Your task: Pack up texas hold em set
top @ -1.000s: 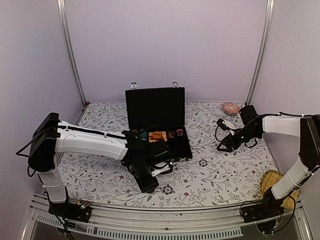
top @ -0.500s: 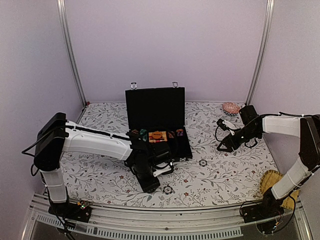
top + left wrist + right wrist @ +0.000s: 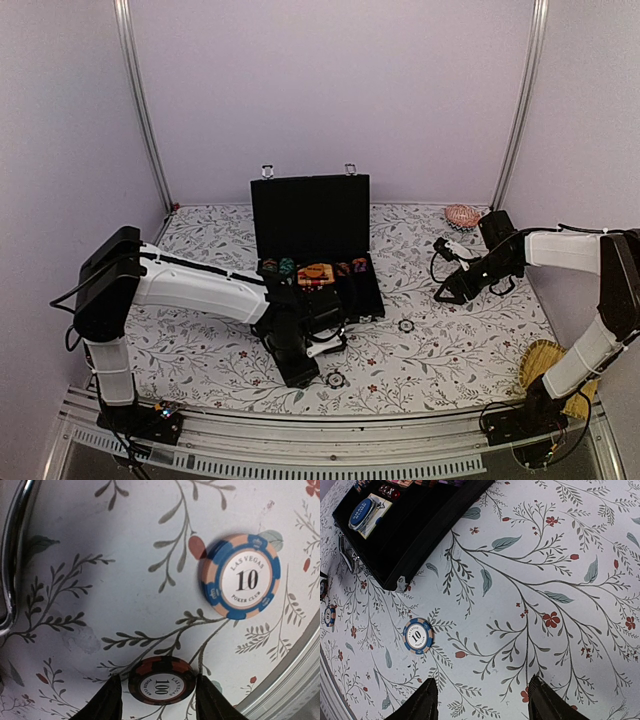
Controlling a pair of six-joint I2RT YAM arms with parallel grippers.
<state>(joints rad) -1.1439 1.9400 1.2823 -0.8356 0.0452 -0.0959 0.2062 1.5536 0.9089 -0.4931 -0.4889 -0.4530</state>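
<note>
The black briefcase (image 3: 311, 215) stands open at the table's middle, lid upright, with orange, blue and red pieces in its tray (image 3: 318, 271). My left gripper (image 3: 303, 371) is low over the table in front of it. In the left wrist view its open fingers (image 3: 106, 700) closely straddle a black-red 100 chip (image 3: 161, 682) tilted up. A blue-and-orange 10 chip (image 3: 241, 576) lies just beyond, also seen from above (image 3: 335, 379). My right gripper (image 3: 446, 290) is open and empty, above bare cloth (image 3: 482, 700). Another 10 chip (image 3: 418, 635) lies by the case corner (image 3: 400, 582).
A pink ridged shell (image 3: 462, 214) sits at the back right. A woven straw item (image 3: 547, 364) lies at the right front. The briefcase's silver handle (image 3: 12, 555) is close on the left gripper's left. The table's metal front edge (image 3: 295, 672) runs just past the chips.
My left arm has swung a little right and its gripper has settled lower around the 100 chip. The right arm has not moved.
</note>
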